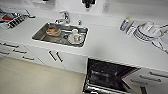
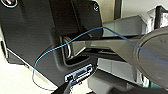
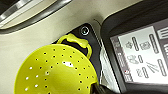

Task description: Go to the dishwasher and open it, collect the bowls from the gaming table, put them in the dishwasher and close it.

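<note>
The dishwasher (image 1: 108, 74) stands open under the white counter, low and right of centre in the head view. Its inside is dark with wire racks, and its door (image 1: 100, 89) hangs down towards me. A lime-yellow bowl (image 3: 56, 72) with small holes and a loop handle looms large in the right wrist view. It hangs above the pale floor beside my dark base, with my right gripper shut on its rim. A pale grey round shape (image 2: 153, 56) sits close in the left wrist view; I cannot tell what it is. The gaming table is out of view.
A steel sink (image 1: 60, 33) with dishes and a tap lies in the counter (image 1: 107, 42). Bottles and a stack of plates (image 1: 146, 31) stand at the back right. White cabinet doors (image 1: 52, 58) and drawers flank the dishwasher. Beige floor (image 1: 30, 78) spreads at lower left. A blue cable (image 2: 50, 51) loops across my body.
</note>
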Tool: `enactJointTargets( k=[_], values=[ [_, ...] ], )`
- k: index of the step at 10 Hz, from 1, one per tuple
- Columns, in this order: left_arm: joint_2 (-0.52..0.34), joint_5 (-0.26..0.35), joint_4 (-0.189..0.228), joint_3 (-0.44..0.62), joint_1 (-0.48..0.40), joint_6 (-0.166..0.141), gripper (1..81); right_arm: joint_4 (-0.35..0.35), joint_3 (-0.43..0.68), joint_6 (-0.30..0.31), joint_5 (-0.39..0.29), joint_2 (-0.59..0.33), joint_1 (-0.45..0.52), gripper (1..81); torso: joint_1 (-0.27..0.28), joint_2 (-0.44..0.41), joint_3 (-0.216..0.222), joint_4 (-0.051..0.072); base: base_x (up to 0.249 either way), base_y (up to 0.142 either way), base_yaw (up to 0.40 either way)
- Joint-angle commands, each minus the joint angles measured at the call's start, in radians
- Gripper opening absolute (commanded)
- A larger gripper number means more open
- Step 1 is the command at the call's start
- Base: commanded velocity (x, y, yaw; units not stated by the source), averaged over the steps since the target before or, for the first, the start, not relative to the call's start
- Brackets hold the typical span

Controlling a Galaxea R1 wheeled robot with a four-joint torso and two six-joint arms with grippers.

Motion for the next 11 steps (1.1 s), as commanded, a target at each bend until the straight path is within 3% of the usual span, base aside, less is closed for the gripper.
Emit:
enactJointTargets(
  k=[1, 5, 11],
  values=[
    [0.096, -0.132, 0.013, -0.188, 0.055, 0.006, 81.1, 0.005, 0.123, 0.031, -0.109, -0.120, 0.113, 1.0, 0.000, 0.000, 0.000, 0.000, 0.000, 0.000, 0.000],
    [0.170, -0.146, 0.007, -0.315, 0.085, 0.000, 81.1, 0.008, 0.218, 0.048, -0.224, -0.164, 0.260, 1.0, 0.000, 0.000, 0.000, 0.000, 0.000, 0.000, 0.000],
    [0.262, -0.146, 0.005, -0.492, 0.137, -0.003, 81.1, 0.008, 0.398, 0.137, -0.489, -0.168, 0.593, 1.0, 0.000, 0.000, 0.000, 0.000, 0.000, 0.000, 0.000]
  ],
)
